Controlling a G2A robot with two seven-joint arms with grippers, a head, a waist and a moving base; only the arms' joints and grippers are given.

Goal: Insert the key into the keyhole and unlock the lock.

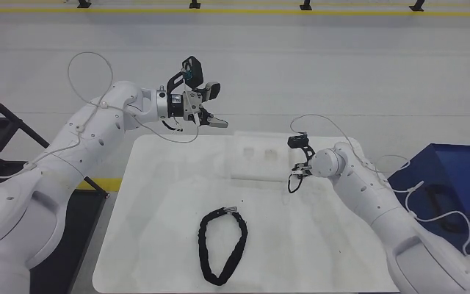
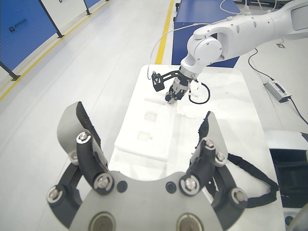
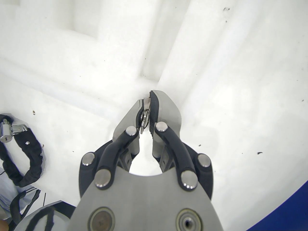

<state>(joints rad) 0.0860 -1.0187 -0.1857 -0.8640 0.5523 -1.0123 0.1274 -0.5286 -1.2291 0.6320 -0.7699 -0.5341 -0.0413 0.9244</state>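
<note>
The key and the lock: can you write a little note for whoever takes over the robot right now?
Right gripper: shut on the key, low beside the end of the foam block.
Left gripper: open and empty, raised over the far left corner of the table.
Chain lock: lies in a loop on the table's near part, with its lock cylinder at the loop's far end, untouched.
Done: the key is gripped.
Left: carry the key to the keyhole, push it in, turn it to unlock. The left gripper may need to steady the cylinder.
</note>
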